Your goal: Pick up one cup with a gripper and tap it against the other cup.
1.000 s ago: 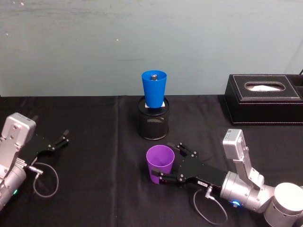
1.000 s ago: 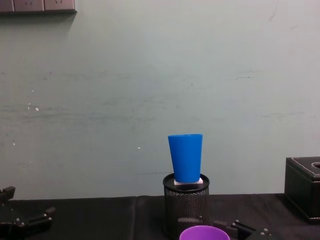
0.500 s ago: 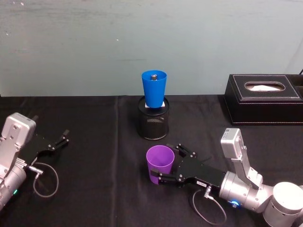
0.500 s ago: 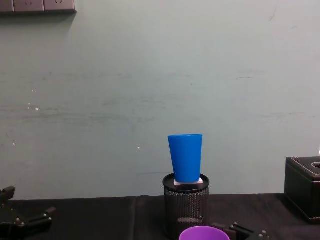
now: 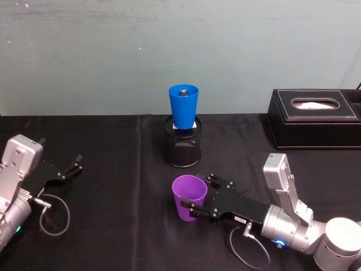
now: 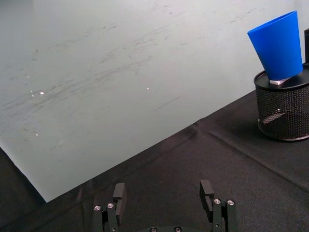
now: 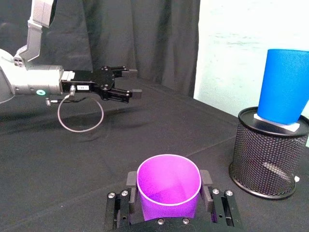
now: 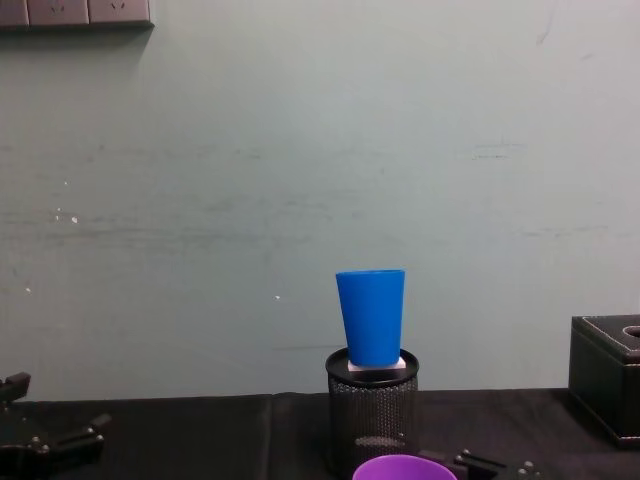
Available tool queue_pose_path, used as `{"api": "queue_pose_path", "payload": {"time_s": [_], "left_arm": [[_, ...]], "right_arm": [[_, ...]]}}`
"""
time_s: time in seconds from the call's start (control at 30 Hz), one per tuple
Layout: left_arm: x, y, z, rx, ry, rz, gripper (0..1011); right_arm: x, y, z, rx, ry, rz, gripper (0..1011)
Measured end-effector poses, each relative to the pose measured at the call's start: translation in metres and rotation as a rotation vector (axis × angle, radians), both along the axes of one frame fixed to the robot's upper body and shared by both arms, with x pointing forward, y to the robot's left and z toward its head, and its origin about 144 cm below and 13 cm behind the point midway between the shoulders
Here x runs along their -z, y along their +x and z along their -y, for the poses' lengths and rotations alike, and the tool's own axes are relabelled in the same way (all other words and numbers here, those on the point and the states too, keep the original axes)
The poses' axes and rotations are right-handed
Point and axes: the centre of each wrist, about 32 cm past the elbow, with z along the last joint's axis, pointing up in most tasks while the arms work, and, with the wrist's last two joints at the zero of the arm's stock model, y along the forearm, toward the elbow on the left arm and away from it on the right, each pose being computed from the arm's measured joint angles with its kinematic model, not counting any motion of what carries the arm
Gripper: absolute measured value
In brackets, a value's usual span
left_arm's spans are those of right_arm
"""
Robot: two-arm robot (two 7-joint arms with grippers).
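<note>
The purple cup point(image 5: 189, 197) stands upright on the black cloth, with its rim point(image 8: 404, 467) at the chest view's lower edge. My right gripper point(image 5: 201, 196) is closing on the cup, one finger point(image 7: 130, 181) on each side of the purple cup point(image 7: 168, 191). The blue cup point(image 5: 184, 106) stands behind it on a white block on top of a black mesh holder point(image 5: 182, 148). The blue cup point(image 7: 285, 87) is apart from the purple one. My left gripper point(image 5: 74, 164) is parked open at the far left, nothing between its fingers point(image 6: 119, 193).
A black tissue box point(image 5: 314, 117) sits at the back right. A pale wall rises behind the table. A loose cable loop point(image 5: 55, 214) lies by the left arm. Bare black cloth lies between the left gripper and the mesh holder.
The right gripper and the purple cup have shifted slightly left, and the cup's rim sits a little lower in the chest view. The left arm has not moved.
</note>
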Motion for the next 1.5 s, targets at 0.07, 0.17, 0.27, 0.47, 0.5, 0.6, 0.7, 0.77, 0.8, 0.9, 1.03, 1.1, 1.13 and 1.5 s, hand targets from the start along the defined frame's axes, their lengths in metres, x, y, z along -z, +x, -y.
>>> {"api": "queue_pose_path", "payload": {"time_s": [0.07,0.17,0.27,0.47,0.5,0.6,0.7,0.77,0.8,0.9,1.03,1.1,1.13,1.5], "left_arm": [[0.000,0.000,0.000,0.000,0.000,0.000,1000],[0.000,0.000,0.000,0.000,0.000,0.000,1000],[0.000,0.000,0.000,0.000,0.000,0.000,1000],[0.000,0.000,0.000,0.000,0.000,0.000,1000],[0.000,0.000,0.000,0.000,0.000,0.000,1000],[0.000,0.000,0.000,0.000,0.000,0.000,1000],[0.000,0.000,0.000,0.000,0.000,0.000,1000],[0.000,0.000,0.000,0.000,0.000,0.000,1000],[0.000,0.000,0.000,0.000,0.000,0.000,1000],[0.000,0.000,0.000,0.000,0.000,0.000,1000],[0.000,0.000,0.000,0.000,0.000,0.000,1000],[0.000,0.000,0.000,0.000,0.000,0.000,1000],[0.000,0.000,0.000,0.000,0.000,0.000,1000],[0.000,0.000,0.000,0.000,0.000,0.000,1000]], "right_arm": [[0.000,0.000,0.000,0.000,0.000,0.000,777],[0.000,0.000,0.000,-0.001,0.000,0.001,762],[-0.003,0.000,0.000,-0.005,0.001,0.007,751],[-0.022,-0.002,-0.001,-0.003,0.015,0.020,726],[-0.027,-0.002,-0.001,-0.001,0.021,0.022,723],[-0.036,-0.003,-0.001,0.002,0.027,0.028,723],[-0.048,-0.003,-0.002,0.002,0.027,0.035,724],[-0.058,-0.004,-0.001,0.003,0.026,0.040,724],[-0.060,-0.004,-0.001,0.003,0.025,0.042,723],[-0.071,-0.004,0.000,0.003,0.022,0.046,724],[-0.081,-0.003,0.001,0.002,0.019,0.050,724],[-0.084,-0.003,0.001,0.004,0.018,0.047,724],[-0.086,-0.003,0.002,0.004,0.019,0.046,724],[-0.088,-0.003,0.002,0.005,0.020,0.040,724]]}}
